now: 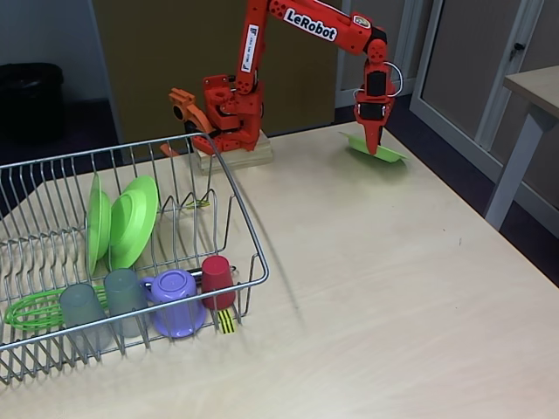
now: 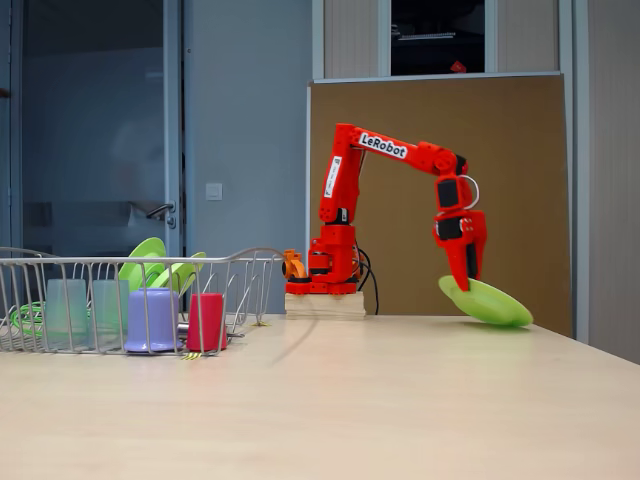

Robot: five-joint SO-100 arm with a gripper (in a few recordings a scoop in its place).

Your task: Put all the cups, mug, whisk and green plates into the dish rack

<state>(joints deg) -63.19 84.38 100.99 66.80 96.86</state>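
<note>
- While the gripper pinches the rim of the last green plate, we see that plate tilted, its low edge at the table.
- We judge the dish rack lies well apart, leftward in both fixed views.

Arm extended, hand down, clamped.

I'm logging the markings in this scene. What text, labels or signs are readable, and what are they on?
"LeRobot": white label on the arm's upper link, readable in both fixed views.
Vertical white sticker on the arm's lower link: too small to read.
Yellow-and-black striped tag on the dish rack: stripes, no text.
</note>
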